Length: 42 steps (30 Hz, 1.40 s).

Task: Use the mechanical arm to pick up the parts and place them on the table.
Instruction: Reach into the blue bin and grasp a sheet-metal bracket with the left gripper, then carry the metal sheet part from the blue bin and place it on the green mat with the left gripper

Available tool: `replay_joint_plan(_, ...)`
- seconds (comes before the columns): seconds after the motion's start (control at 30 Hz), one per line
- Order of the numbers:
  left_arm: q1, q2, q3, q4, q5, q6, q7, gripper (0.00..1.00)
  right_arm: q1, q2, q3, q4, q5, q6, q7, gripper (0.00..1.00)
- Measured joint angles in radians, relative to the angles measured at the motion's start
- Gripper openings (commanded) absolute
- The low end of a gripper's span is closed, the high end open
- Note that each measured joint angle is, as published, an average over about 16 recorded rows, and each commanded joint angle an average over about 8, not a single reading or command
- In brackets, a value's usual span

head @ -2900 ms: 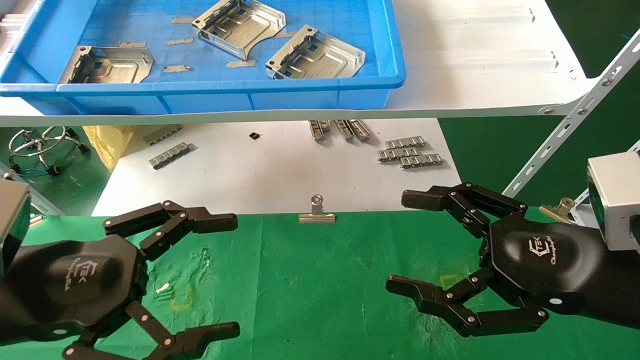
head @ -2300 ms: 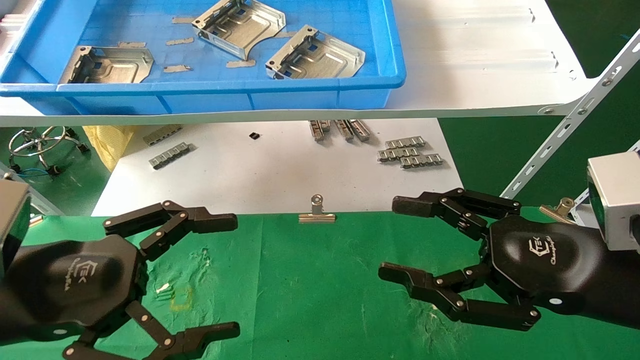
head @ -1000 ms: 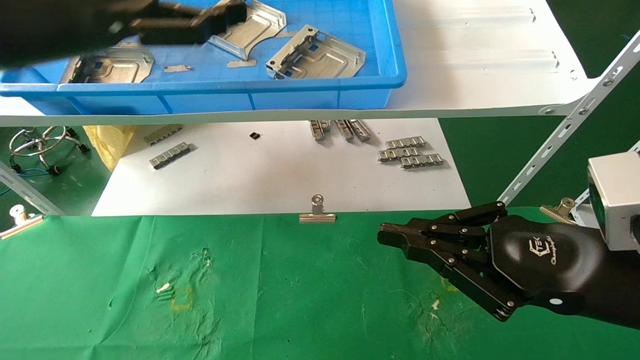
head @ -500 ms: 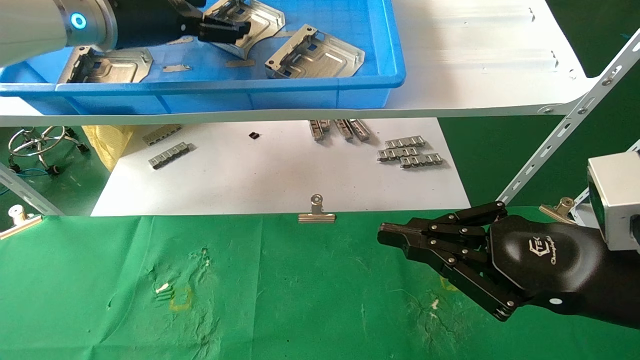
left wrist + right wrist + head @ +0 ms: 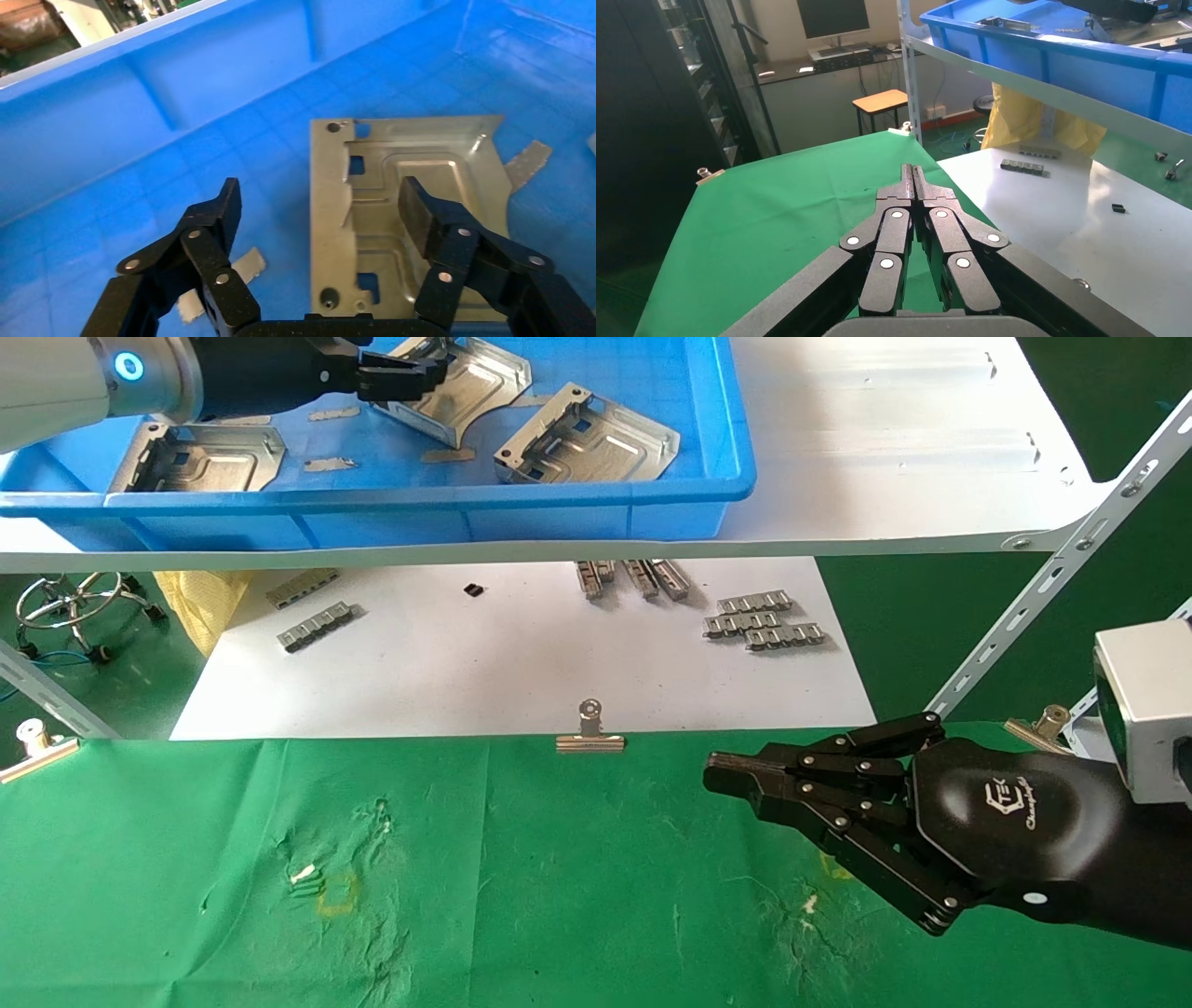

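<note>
The stamped metal plate (image 5: 461, 388) that the left gripper (image 5: 396, 372) reaches for lies inside the blue plastic tray (image 5: 577, 509), at about 11 o'clock in the head view. In the left wrist view the same plate (image 5: 415, 210) lies flat on the tray floor. The left gripper (image 5: 320, 207) hangs over it with its fingers apart: one finger is above the embossed middle, the other is over the bare blue floor beside the plate's long edge. Nothing is gripped yet.

Two more plates wait in the tray: one (image 5: 587, 439) at about 12 o'clock and one (image 5: 200, 458) at about 10 o'clock.

The risk, as it seems, is in the closing. The plate is thin and lies flat, so the fingers may slide over the smooth metal and only push it across the floor. A thin grey slip (image 5: 530, 161) touches the plate's corner and could be carried along. The tray wall is close as well, and a tilted plate might catch on it during the lift.

The right gripper (image 5: 745, 775) is parked at about 4 o'clock over the green cloth table (image 5: 521, 896), with its fingers pressed together and holding nothing.

The cloth is wrinkled and scuffed, and a metal clip (image 5: 589, 733) holds its far edge. Between the table and the tray shelf lies a white board (image 5: 521, 663) with small ribbed metal strips (image 5: 764, 621). The right wrist view shows a room with a wooden stool (image 5: 880, 102) and a dark monitor (image 5: 831, 17).
</note>
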Motion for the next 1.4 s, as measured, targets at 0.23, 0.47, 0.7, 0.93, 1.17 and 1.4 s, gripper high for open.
replay_joint_plan(0.23,0.004,0.004,-0.006,0.015,-0.009,0.003,-0.011,0.00,0.000,0.000,0.000,0.000,0.000,0.000,0.000,0.17)
replay_joint_plan(0.47,0.008,0.002,-0.012,0.020,-0.017,0.010,-0.020,0.00,0.000,0.000,0.000,0.000,0.000,0.000,0.000,0.90)
replay_joint_plan(0.7,0.007,-0.014,-0.020,0.014,-0.029,0.028,-0.018,0.00,0.000,0.000,0.000,0.000,0.000,0.000,0.000,1.00)
replay_joint_plan(0.93,-0.002,-0.057,-0.040,-0.010,-0.058,0.112,0.010,0.00,0.000,0.000,0.000,0.000,0.000,0.000,0.000,1.00)
replay_joint_plan(1.17,-0.008,-0.128,-0.069,-0.050,-0.104,0.301,0.074,0.00,0.000,0.000,0.000,0.000,0.000,0.000,0.000,1.00)
replay_joint_plan(1.4,0.043,-0.236,-0.110,-0.090,-0.178,0.573,0.189,0.00,0.000,0.000,0.000,0.000,0.000,0.000,0.000,1.00)
